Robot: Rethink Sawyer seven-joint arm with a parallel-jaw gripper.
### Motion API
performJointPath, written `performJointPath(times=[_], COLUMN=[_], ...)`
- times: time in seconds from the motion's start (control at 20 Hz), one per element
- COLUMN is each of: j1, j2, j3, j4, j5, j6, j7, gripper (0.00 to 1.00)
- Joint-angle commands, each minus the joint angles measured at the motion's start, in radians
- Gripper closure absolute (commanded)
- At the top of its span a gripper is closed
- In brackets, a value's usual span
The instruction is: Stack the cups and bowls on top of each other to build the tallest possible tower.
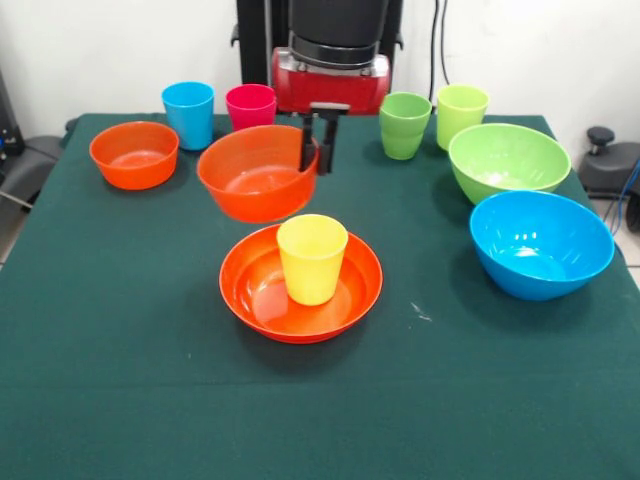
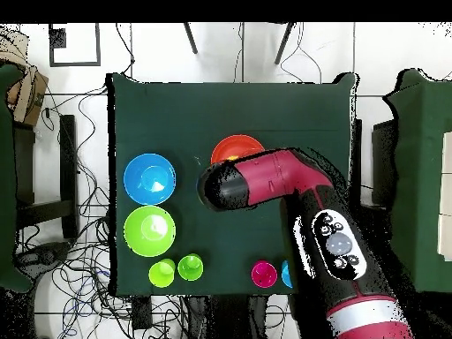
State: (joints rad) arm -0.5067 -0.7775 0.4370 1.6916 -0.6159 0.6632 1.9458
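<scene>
The claw [image 1: 317, 150] pinches the rim of a small orange bowl [image 1: 258, 172] held in the air just behind the yellow cup [image 1: 312, 258], which stands in the wide orange bowl [image 1: 300, 285] on the table [image 1: 120, 380]; the next move, I judge, is to bring this bowl level onto the cup.

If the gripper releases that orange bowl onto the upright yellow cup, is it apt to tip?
Probably somewhat. The orange bowl, pinched at its rim by the gripper, already hangs tilted. It looks far wider than the yellow cup, so an off-centre landing could rock it. The glossy plastic likely slides easily. The wide orange base bowl should stay steady.
</scene>
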Motion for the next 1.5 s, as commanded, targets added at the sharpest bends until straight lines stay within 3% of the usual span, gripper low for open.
performJointPath(times=[0.05, 0.35, 0.75, 1.5], j1=[0.031, 0.021, 0.045, 0.178], j2=[0.031, 0.021, 0.041, 0.052], j3=[-0.031, -0.033, -0.058, -0.172], j4=[-0.065, -0.058, -0.059, -0.111], j5=[0.027, 0.043, 0.028, 0.024], j6=[0.111, 0.103, 0.053, 0.042], j7=[0.017, -0.009, 0.03, 0.12], gripper=[1.0, 1.0, 1.0, 1.0])
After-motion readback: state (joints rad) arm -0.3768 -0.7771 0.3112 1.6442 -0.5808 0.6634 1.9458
